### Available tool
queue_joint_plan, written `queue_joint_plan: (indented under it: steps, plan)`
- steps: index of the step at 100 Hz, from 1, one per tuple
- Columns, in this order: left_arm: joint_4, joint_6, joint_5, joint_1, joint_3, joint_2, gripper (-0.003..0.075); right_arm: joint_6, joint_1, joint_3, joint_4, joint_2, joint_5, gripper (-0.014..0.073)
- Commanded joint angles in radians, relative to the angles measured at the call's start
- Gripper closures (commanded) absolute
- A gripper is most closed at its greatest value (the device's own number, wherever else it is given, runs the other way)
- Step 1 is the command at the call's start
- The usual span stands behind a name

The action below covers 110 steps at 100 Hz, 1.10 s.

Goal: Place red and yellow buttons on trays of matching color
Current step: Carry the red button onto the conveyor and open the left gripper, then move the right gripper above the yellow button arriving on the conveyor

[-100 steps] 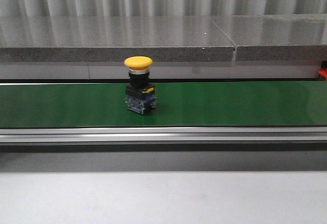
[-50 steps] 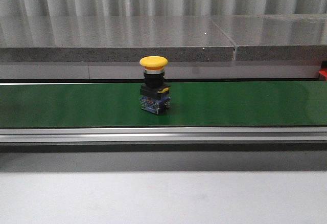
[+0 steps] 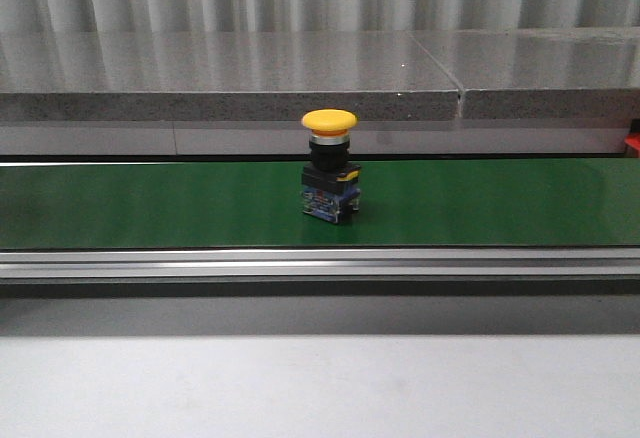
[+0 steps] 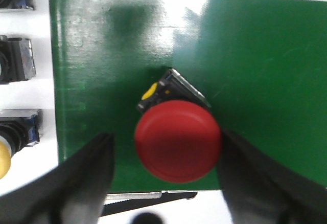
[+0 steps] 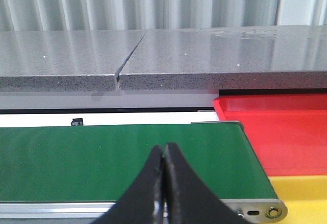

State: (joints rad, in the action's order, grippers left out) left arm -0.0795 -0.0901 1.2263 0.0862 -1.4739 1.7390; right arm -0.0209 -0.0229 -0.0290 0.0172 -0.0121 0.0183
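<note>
Unsorted: yellow button (image 3: pixel 329 168) on green conveyor belt (image 3: pixel 150 203); red button (image 4: pixel 177 139) between spread left claw (image 4: pixel 166 175); right claw (image 5: pixel 164 183) clenched empty; trays unfilled.

My front camera sits low and level, facing forward across the green belt (image 3: pixel 150 203) to a grey ledge (image 3: pixel 230 78). My left wrist camera looks straight down, close over the belt (image 4: pixel 265 65). My right wrist camera looks level across the belt (image 5: pixel 102 157), with the trays at the right. All three share the belt.
</note>
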Motion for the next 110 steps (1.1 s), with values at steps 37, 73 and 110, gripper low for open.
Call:
queue_joint_plan:
  steps: [37, 73, 110]
  plan:
    - [-0.080, -0.065, 0.000, -0.074, -0.123, -0.092, 0.0089, 0.001, -0.001, 0.017, -0.010, -0.009, -0.078, 0.0662]
    - [-0.080, -0.107, -0.182, -0.230, -0.117, -0.240, 0.0093, 0.001, -0.001, 0.017, -0.010, -0.009, -0.078, 0.0662]
    - [-0.080, -0.109, -0.384, -0.275, 0.028, -0.477, 0.0093, 0.001, -0.001, 0.017, -0.010, -0.009, -0.078, 0.0662]
